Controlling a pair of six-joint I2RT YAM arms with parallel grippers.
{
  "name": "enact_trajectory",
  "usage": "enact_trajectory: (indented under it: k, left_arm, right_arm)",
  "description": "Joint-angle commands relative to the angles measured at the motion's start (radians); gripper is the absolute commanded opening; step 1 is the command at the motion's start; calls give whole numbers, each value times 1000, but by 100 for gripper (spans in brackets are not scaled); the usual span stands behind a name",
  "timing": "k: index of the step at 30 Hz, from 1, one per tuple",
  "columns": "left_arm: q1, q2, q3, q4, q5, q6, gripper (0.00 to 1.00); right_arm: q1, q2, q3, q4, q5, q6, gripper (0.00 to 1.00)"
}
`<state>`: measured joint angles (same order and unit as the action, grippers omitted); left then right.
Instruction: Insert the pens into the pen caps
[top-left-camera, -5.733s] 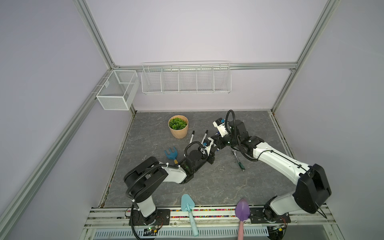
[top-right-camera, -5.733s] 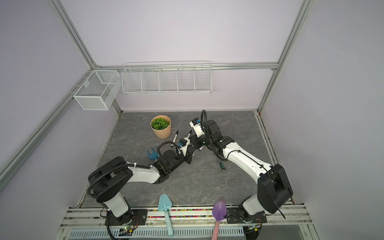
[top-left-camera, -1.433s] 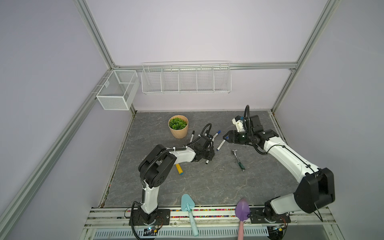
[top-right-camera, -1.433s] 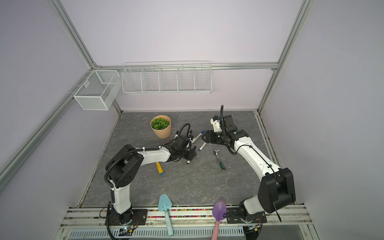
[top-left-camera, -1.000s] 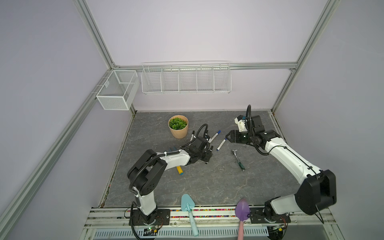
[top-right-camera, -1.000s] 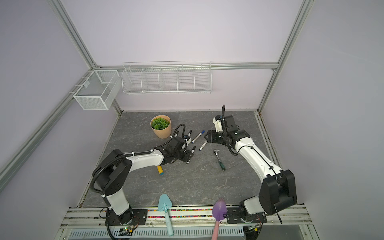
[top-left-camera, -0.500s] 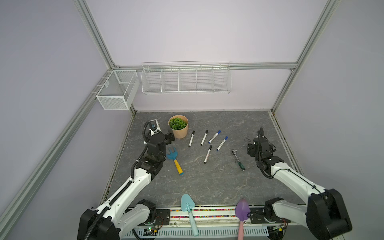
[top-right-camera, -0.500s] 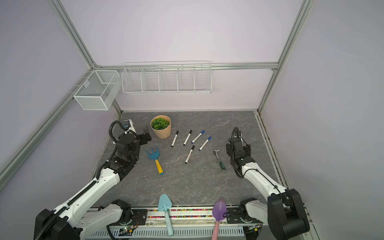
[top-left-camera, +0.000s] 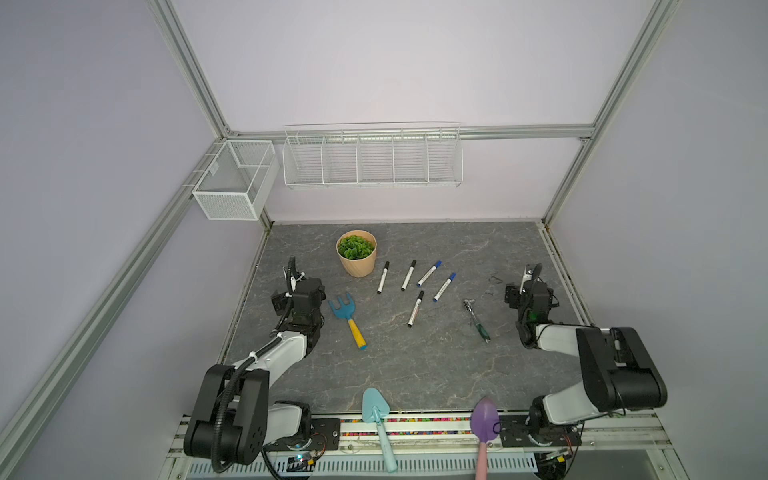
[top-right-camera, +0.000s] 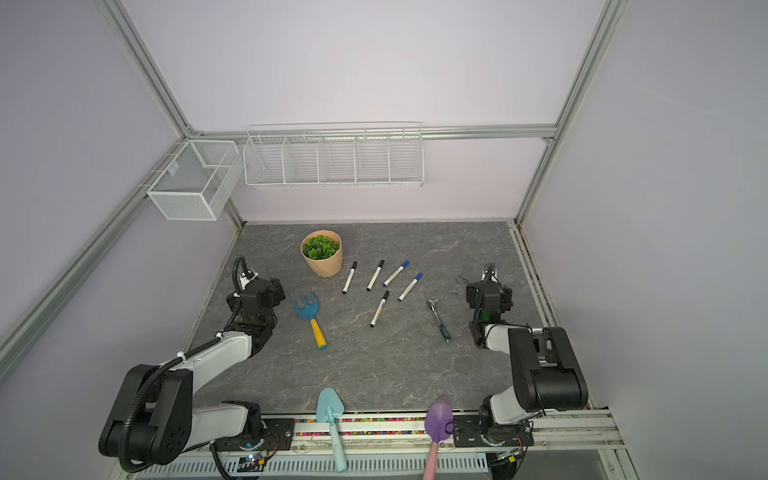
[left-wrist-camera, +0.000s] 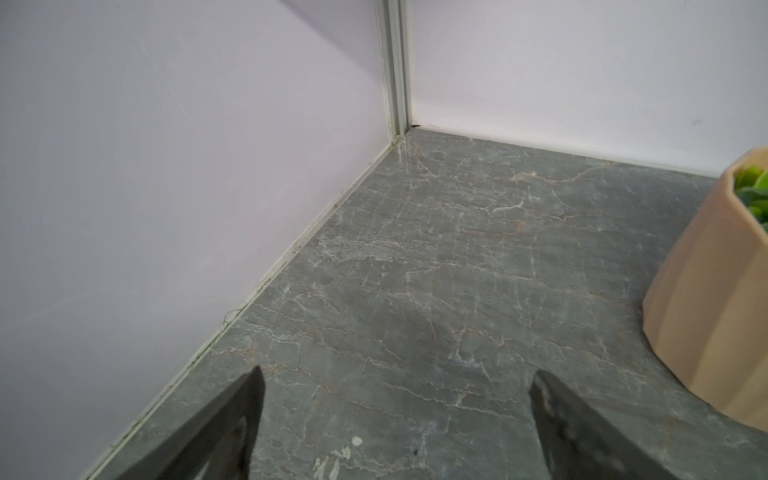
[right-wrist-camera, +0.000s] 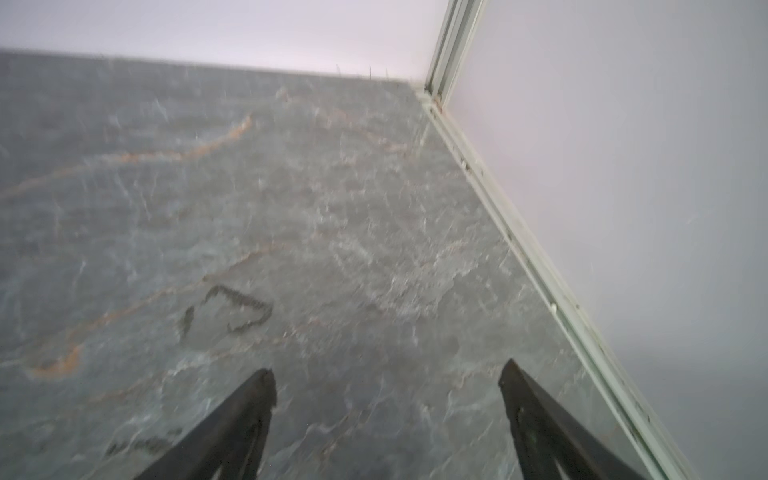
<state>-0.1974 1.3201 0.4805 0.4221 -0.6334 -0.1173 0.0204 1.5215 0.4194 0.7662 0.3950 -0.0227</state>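
Several white pens lie loose in the middle of the grey table, among them one (top-left-camera: 382, 277) beside the pot, one (top-left-camera: 444, 287) further right and one (top-left-camera: 415, 308) nearest the front. Each carries a cap on its far end: pen caps in black (top-left-camera: 387, 264) or blue (top-left-camera: 436, 263). My left gripper (left-wrist-camera: 397, 376) hovers open over bare table by the left wall, with the pot beside it. Over bare table by the right wall, my right gripper (right-wrist-camera: 386, 370) is open too. Both grippers (top-left-camera: 297, 291) (top-left-camera: 530, 291) are well away from the pens and hold nothing.
A tan pot (top-left-camera: 356, 253) with a green plant stands at the back left. A blue hand rake (top-left-camera: 347, 318) and a green-handled ratchet (top-left-camera: 476, 320) flank the pens. A teal trowel (top-left-camera: 376, 415) and a purple one (top-left-camera: 484, 424) lie on the front rail. Wire baskets (top-left-camera: 372, 158) hang on the back wall.
Both arms have drawn back from the pens in the middle to the left and right sides of the table. Both grippers have opened wide. The pens lie where they were.
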Motion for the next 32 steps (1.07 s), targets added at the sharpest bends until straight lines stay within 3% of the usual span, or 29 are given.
enact_trajectory:
  k: [1, 2, 4, 5, 8, 15, 32]
  left_arm:
    - [9, 76, -17, 205, 41, 67, 99]
    - [10, 104, -28, 271, 40, 98, 99]
    - [17, 116, -42, 317, 62, 109, 99]
    - [39, 136, -54, 342, 100, 92, 100]
    - [72, 251, -109, 577, 153, 100, 99]
    - [150, 223, -81, 455, 393, 77, 99]
    - [151, 227, -79, 461, 394, 80, 99]
  right_arm:
    - [-5, 16, -41, 110, -232, -5, 88]
    - [-8, -6, -33, 75, -237, 1, 88]
    - [-3, 32, -61, 189, -225, -12, 88]
    - [-1, 6, -45, 116, -222, -4, 88]
    - [-6, 16, -48, 143, -229, -2, 89]
    - [-6, 9, -39, 111, -236, -1, 88]
    - [-36, 4, -38, 101, -322, 1, 88]
